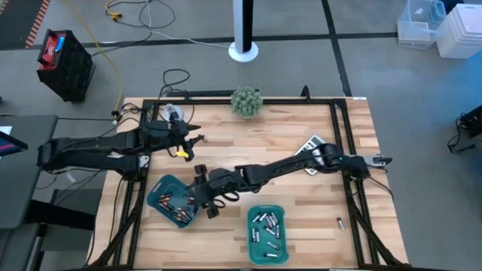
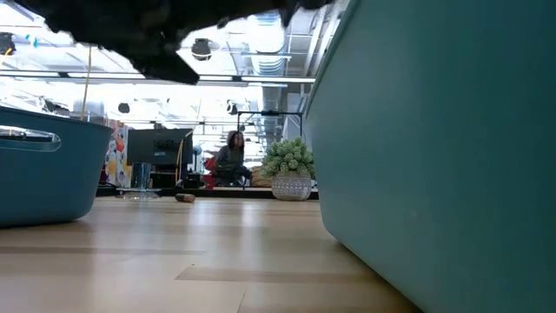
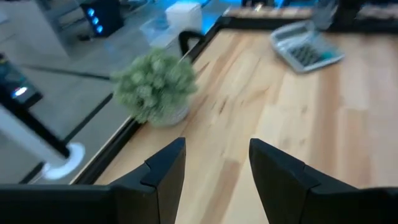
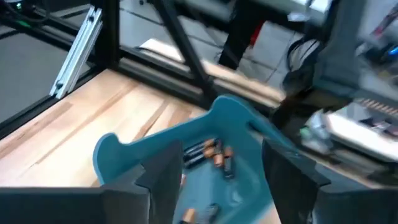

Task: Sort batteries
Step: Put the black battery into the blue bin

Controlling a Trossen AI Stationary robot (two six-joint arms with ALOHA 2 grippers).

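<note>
Batteries (image 1: pixel 175 205) dark ones in left teal tray (image 1: pixel 154 197) near bench front edge, right gripper (image 1: pixel 202 202) above it open, empty: drop step done, next fetch stray cell (image 1: pixel 340 222) near right edge.

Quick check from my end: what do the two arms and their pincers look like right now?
Both arms are dark, jointed and slim. The left pincer has two flat, dark, wedge-shaped fingers, and so does the right pincer. A yellow spot shows near the left arm's wrist.
</note>
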